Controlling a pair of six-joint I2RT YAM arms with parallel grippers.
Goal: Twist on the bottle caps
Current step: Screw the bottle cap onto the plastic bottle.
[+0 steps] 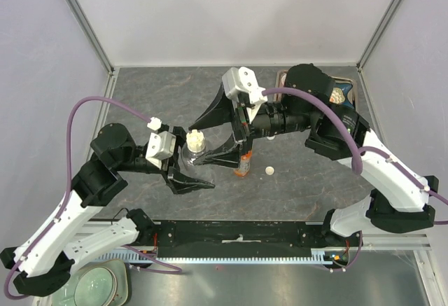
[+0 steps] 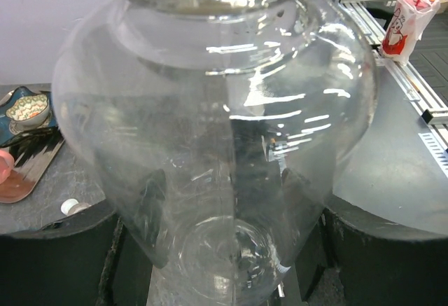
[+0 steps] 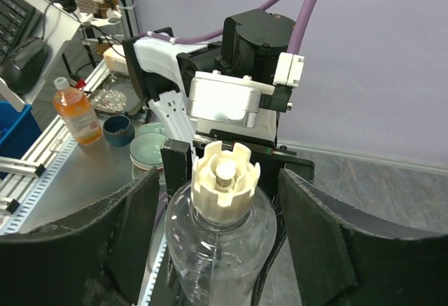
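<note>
Holding clear bottle [image 2: 210, 110]: left pincer [image 2: 224, 257] | right pincer [image 3: 222, 204] spread around cap [image 3: 225, 174]

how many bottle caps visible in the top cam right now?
3. One cream cap on the clear bottle's neck; two white caps loose on the table, right of the orange bottle. More may be hidden under the right arm.

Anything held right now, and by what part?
Left gripper clamps the clear bottle by its body; right gripper straddles its cap, not gripping.
</note>
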